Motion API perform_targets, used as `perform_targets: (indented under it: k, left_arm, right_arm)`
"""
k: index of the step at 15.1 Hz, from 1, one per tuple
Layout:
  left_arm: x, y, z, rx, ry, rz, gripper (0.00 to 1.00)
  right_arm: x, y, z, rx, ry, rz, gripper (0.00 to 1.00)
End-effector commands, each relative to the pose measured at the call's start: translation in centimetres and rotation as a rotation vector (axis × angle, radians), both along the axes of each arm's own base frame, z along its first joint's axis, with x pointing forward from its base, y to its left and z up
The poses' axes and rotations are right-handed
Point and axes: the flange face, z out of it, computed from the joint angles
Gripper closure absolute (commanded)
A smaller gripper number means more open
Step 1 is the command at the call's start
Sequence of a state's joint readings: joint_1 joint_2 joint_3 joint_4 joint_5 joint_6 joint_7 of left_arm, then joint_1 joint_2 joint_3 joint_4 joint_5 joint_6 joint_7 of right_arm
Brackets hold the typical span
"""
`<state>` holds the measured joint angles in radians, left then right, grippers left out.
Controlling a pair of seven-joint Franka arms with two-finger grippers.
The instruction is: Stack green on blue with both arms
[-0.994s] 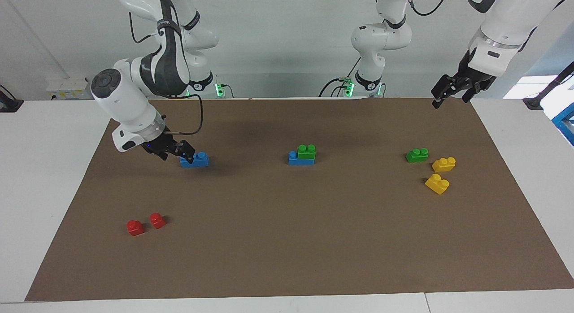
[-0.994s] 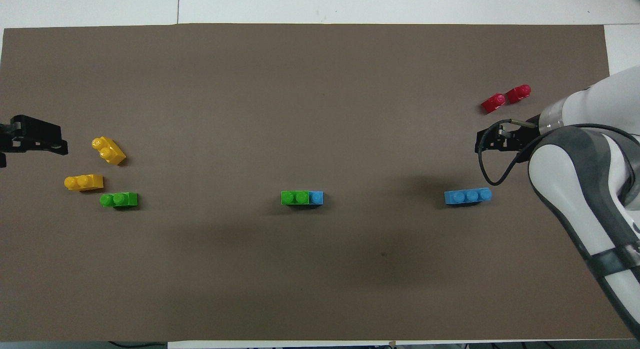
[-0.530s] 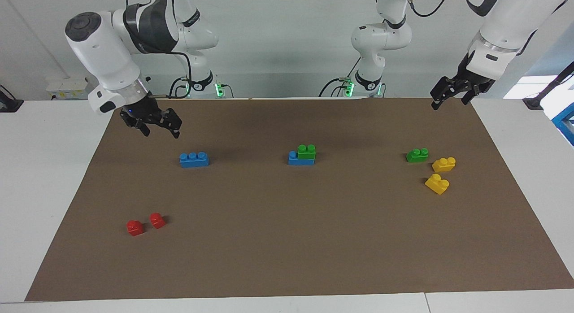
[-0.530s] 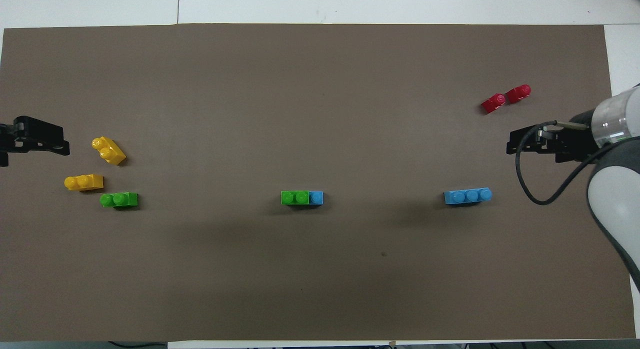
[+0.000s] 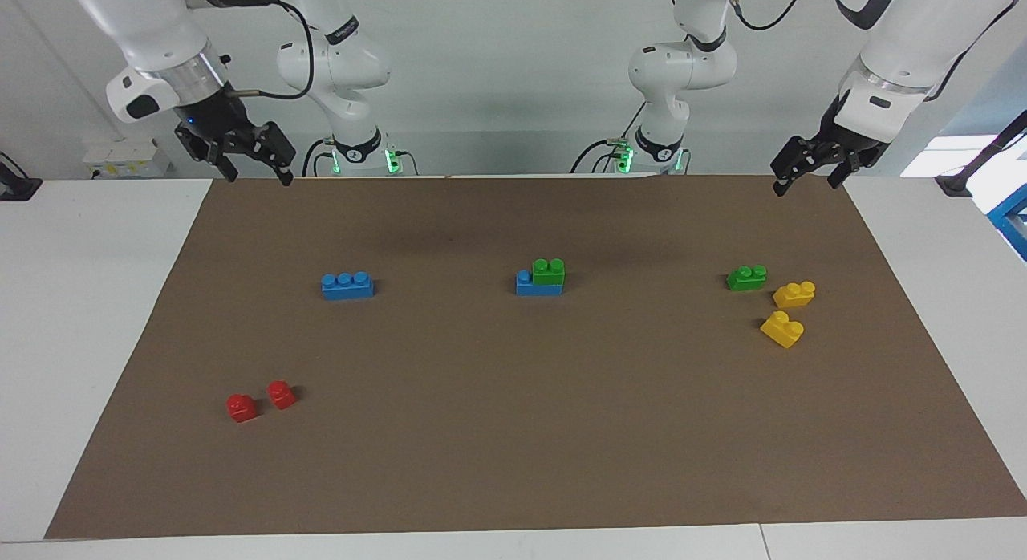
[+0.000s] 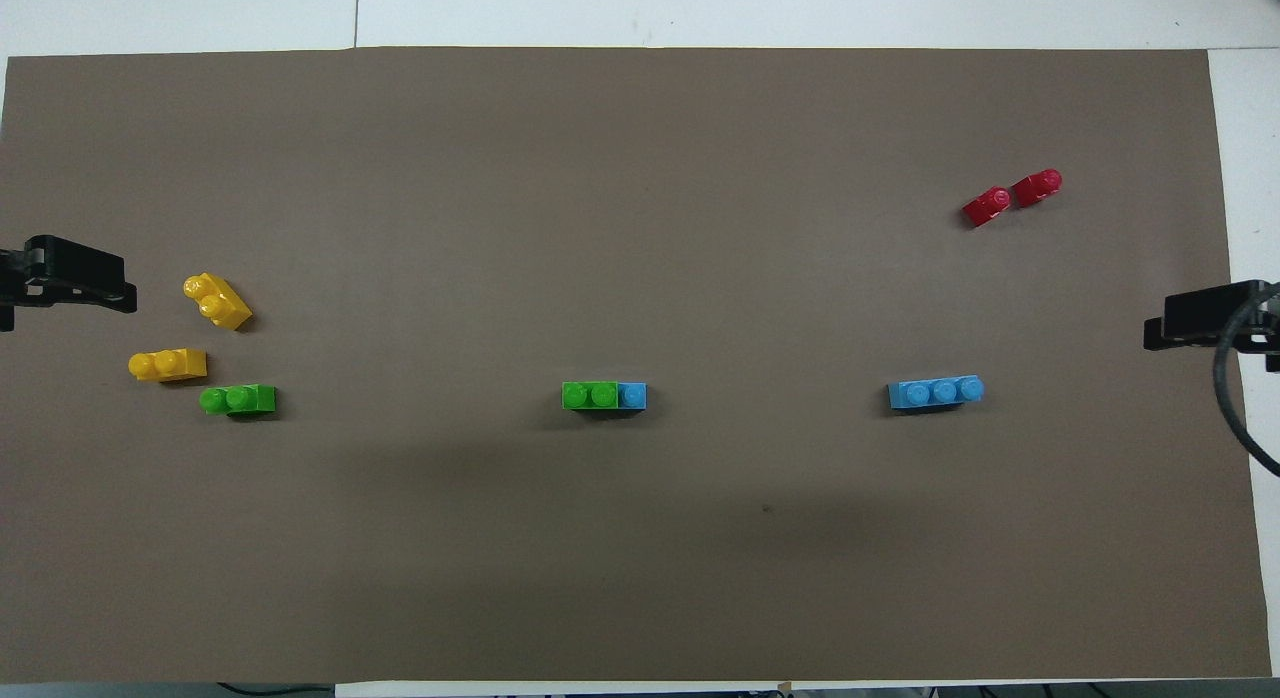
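Observation:
A green brick (image 5: 548,271) sits stacked on one end of a blue brick (image 5: 526,286) at the mat's middle; the pair shows in the overhead view as green (image 6: 589,395) on blue (image 6: 633,395). A second blue brick (image 5: 347,286) (image 6: 936,392) lies alone toward the right arm's end. A second green brick (image 5: 746,277) (image 6: 238,399) lies alone toward the left arm's end. My right gripper (image 5: 257,175) (image 6: 1175,330) is open, empty and raised over the mat's edge. My left gripper (image 5: 805,183) (image 6: 100,283) is open, empty and raised over the mat's left edge.
Two yellow bricks (image 5: 794,294) (image 5: 782,329) lie beside the loose green brick, farther from the robots. Two small red bricks (image 5: 241,407) (image 5: 281,394) lie toward the right arm's end, farther from the robots than the loose blue brick. A brown mat (image 5: 513,432) covers the table.
My right gripper has moved away from the loose blue brick, risen and moved out toward the right edge of the mat. The brick stays put. The left arm has hardly moved.

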<state>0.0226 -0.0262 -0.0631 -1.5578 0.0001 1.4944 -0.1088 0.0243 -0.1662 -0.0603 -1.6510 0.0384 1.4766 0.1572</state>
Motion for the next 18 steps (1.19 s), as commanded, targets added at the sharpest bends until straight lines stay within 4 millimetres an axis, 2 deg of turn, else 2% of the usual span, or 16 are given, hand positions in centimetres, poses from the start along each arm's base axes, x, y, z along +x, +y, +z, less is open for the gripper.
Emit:
perform_targets:
  k: [1, 4, 7, 13, 16, 18]
  left_arm:
    - [-0.3, 0.5, -0.3, -0.012, 0.000, -0.012, 0.00]
    - [-0.7, 0.8, -0.8, -0.011, -0.009, -0.002, 0.00]
    - [-0.7, 0.4, -0.6, -0.011, -0.014, -0.001, 0.00]
    - [-1.1, 0.6, 0.2, -0.012, -0.031, 0.004, 0.00]
    - [-1.1, 0.3, 0.4, -0.012, -0.035, -0.001, 0.00]
    - [-1.1, 0.3, 0.4, -0.012, -0.037, -0.001, 0.00]
  right_arm:
    - [0.5, -0.5, 0.7, -0.059, 0.012, 0.069, 0.00]
    - [0.2, -0.8, 0.0, -0.054, 0.035, 0.061, 0.00]
    - [0.9, -1.2, -1.7, -0.054, 0.083, 0.050, 0.02]
    - [1.8, -2.6, -2.2, -0.056, 0.106, 0.019, 0.03]
    - [2.1, -3.1, -1.3, -0.062, 0.091, 0.007, 0.03]
    - [2.5, -4.1, -1.9, -0.062, 0.104, -0.011, 0.03]
